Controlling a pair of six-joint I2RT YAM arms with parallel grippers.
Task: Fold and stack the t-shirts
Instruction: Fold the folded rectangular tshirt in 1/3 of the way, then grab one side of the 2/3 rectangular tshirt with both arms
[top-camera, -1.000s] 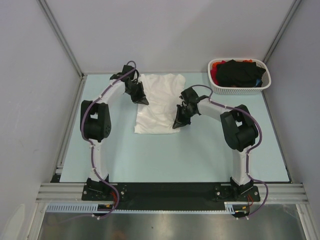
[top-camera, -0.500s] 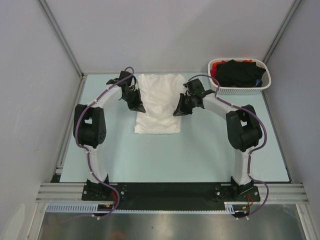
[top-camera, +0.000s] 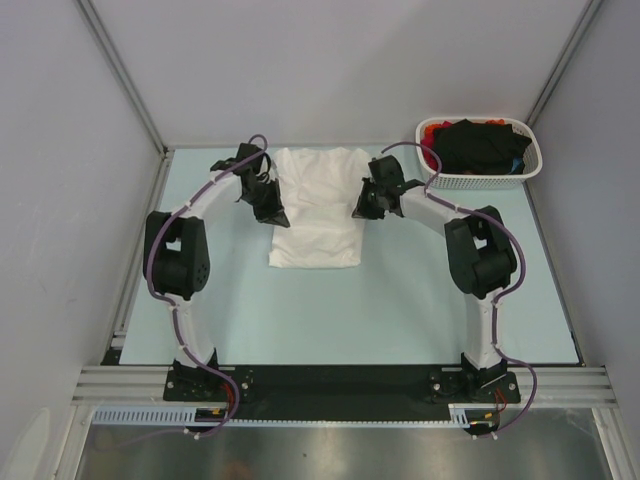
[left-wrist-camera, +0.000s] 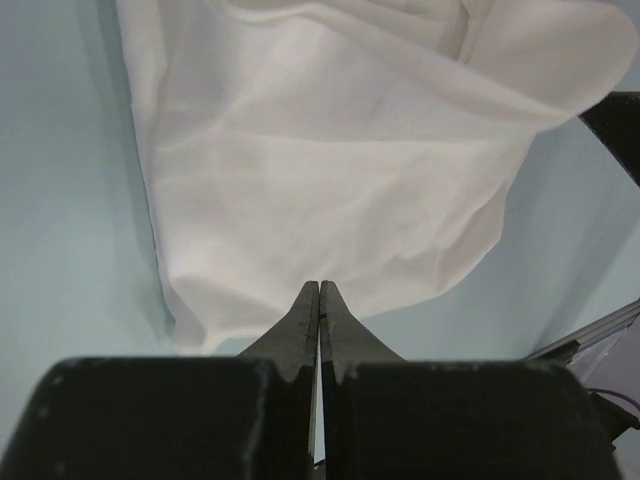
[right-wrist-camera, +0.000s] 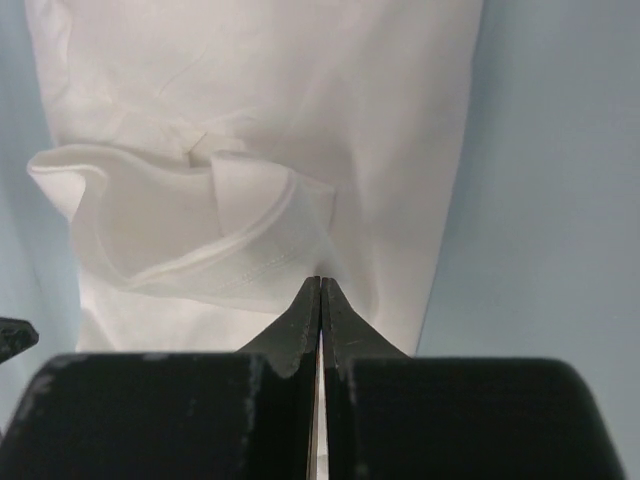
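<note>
**Current step:** folding the first shirt. The white shirt (top-camera: 315, 215) lies on the table (top-camera: 400, 310), centre-far, already narrowed into a long strip that runs near to far. The black shirt (top-camera: 480, 145) and the red shirt (top-camera: 428, 135) wait in the basket (top-camera: 480, 180) at the far right corner.

**Left gripper** (top-camera: 272, 212): positioned at the left edge of the strip. Fingers are pressed together, and the wrist view shows the cloth lying below the tips, so they appear to be empty.

**Right gripper** (top-camera: 362, 208): positioned at the right edge, level with the left one. Fingers are pressed together and appear to pinch a raised, hemmed fold (right-wrist-camera: 200, 230) of the same shirt.

**Next move, as judged:** pinch the left edge too, then carry both edges together along the strip to lay one end over the other. Keep the two arms level and evenly paced so the fold lands square. Release only once the cloth lies flat. Then fetch a shirt from the basket.
</note>
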